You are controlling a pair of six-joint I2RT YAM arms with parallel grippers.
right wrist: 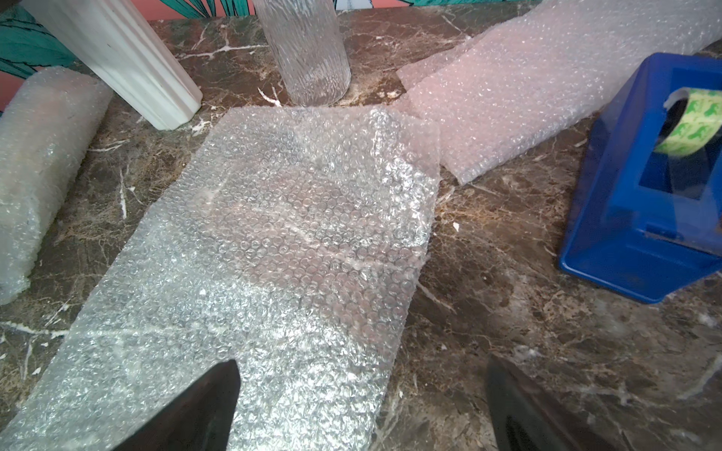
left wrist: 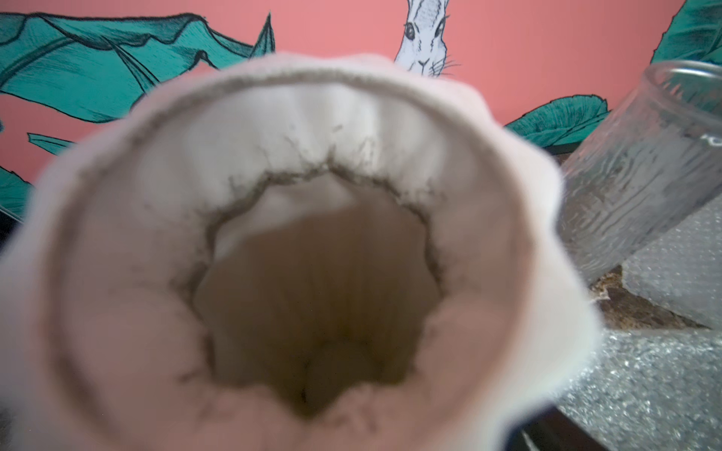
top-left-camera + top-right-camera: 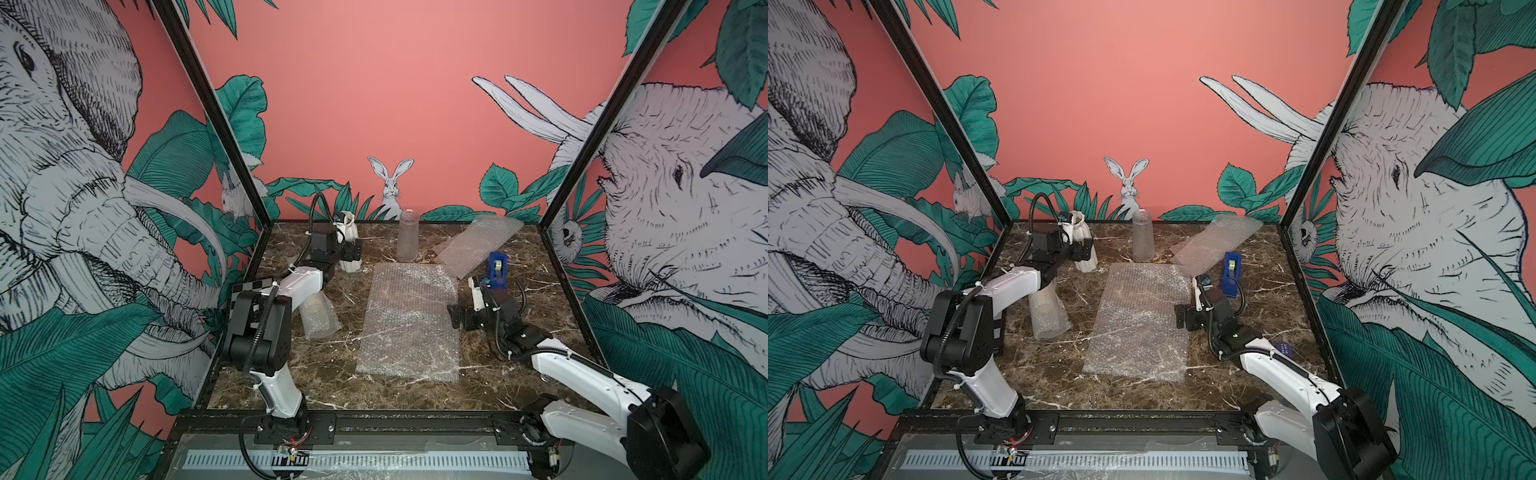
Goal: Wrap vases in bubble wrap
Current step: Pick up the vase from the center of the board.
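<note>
left claw [image 3: 351,252] sits at the white ribbed vase [image 3: 349,263], upright at the far left of the desk [image 3: 332,374]; apart or clamped cannot be told; right claw [image 1: 363,365] stands apart, empty, over the flat bubble wrap sheet [image 1: 273,234]; glass vase [image 3: 406,239] upright just beyond that sheet

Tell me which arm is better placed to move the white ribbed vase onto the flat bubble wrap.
Left. The left gripper sits at the white ribbed vase, its wrist camera looking into the mouth. The right gripper, open, hovers over the bubble wrap sheet, apart from the vase.
</note>
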